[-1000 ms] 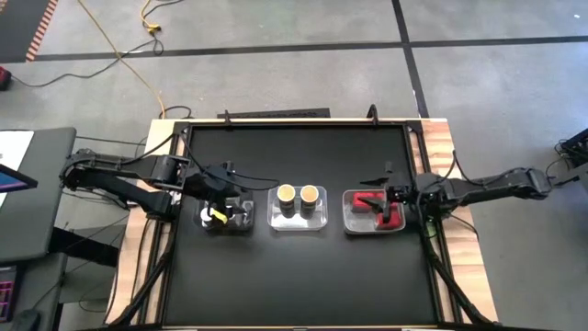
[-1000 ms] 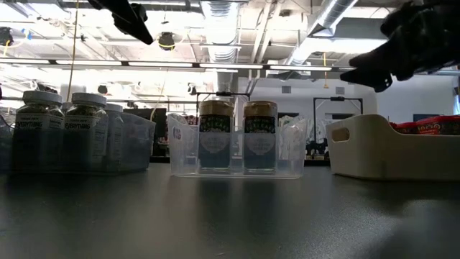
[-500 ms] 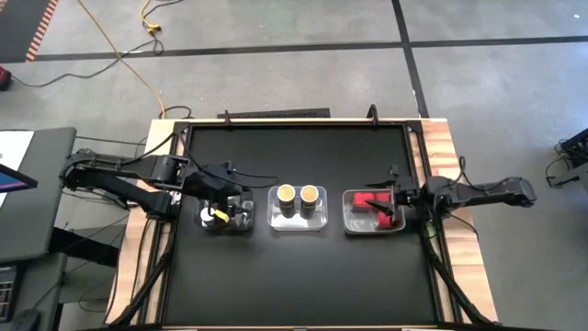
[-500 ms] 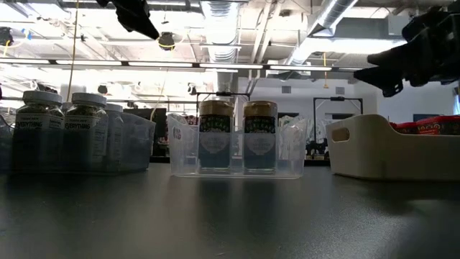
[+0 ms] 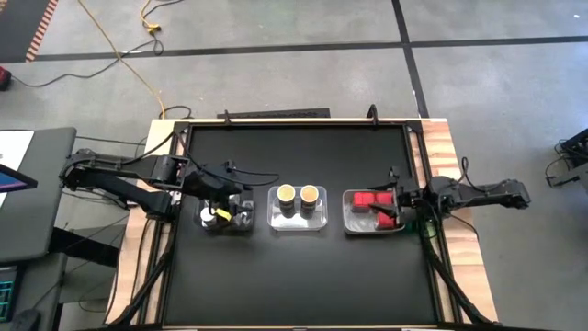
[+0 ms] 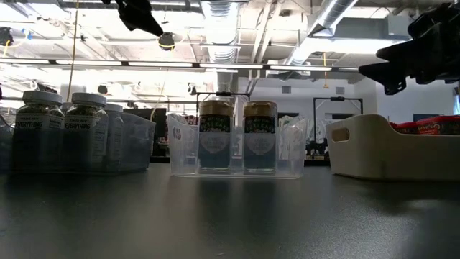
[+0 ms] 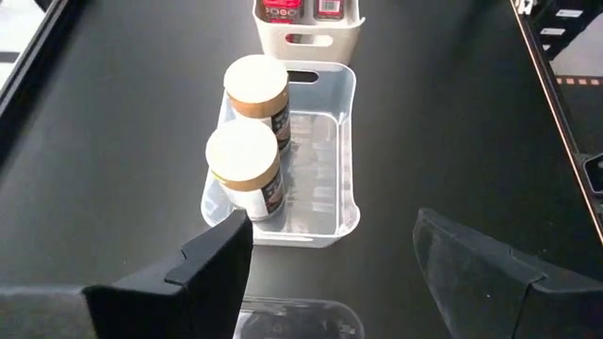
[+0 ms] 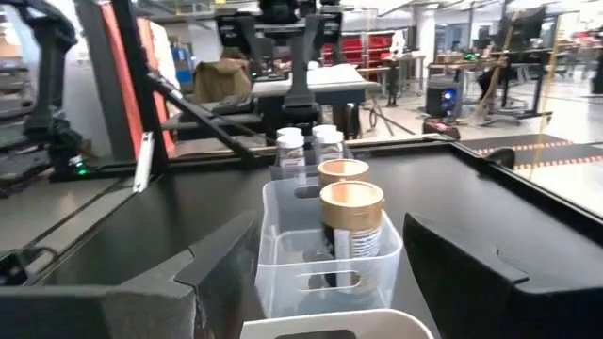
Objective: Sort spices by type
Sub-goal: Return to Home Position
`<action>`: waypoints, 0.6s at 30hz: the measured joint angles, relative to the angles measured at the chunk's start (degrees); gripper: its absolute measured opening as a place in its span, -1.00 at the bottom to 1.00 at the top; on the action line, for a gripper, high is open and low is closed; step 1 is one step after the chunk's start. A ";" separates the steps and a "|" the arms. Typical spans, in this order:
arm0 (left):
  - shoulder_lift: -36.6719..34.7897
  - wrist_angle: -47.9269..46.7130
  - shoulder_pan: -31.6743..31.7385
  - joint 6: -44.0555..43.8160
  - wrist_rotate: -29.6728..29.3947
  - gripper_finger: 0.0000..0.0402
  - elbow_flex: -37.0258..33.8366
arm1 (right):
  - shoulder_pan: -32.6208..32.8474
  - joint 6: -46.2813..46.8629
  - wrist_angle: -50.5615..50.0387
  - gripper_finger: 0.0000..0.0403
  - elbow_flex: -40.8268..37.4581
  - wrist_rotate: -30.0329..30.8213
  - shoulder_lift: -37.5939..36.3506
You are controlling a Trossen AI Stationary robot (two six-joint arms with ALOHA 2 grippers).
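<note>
The spices stand sorted in three trays in a row. Clear jars with white caps (image 6: 63,129) fill the left tray (image 5: 227,219). Two jars with tan round tops (image 7: 247,121) stand in the clear middle tray (image 5: 299,208). Red packets (image 5: 370,199) lie in the white right tray (image 6: 384,147). My left gripper (image 7: 325,273) hovers open above the left tray, pointing slantwise down at the middle tray, nothing between its fingers. My right gripper (image 8: 330,268) hangs open and level over the right tray's right end, holding nothing.
The black table top (image 5: 294,276) lies bare in front of and behind the row of trays. A wooden border (image 5: 455,165) and black frame rails run along the table's sides. Workshop benches and shelving fill the room beyond.
My right gripper has drawn back from above the red packets toward the table's right edge, sinking a little and levelling out, its fingers as wide apart as before. My left gripper has tipped slightly upward in place. The trays and spices have stayed put.
</note>
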 joint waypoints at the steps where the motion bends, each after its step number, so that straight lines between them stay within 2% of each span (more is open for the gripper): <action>1: 0.00 0.05 0.00 -0.31 -0.13 0.40 0.00 | 0.00 0.00 -0.12 0.45 0.00 -0.32 0.05; 18: 0.00 -0.03 0.01 -0.85 -1.35 0.40 0.00 | 0.09 1.13 -1.01 0.45 0.00 -2.19 7.52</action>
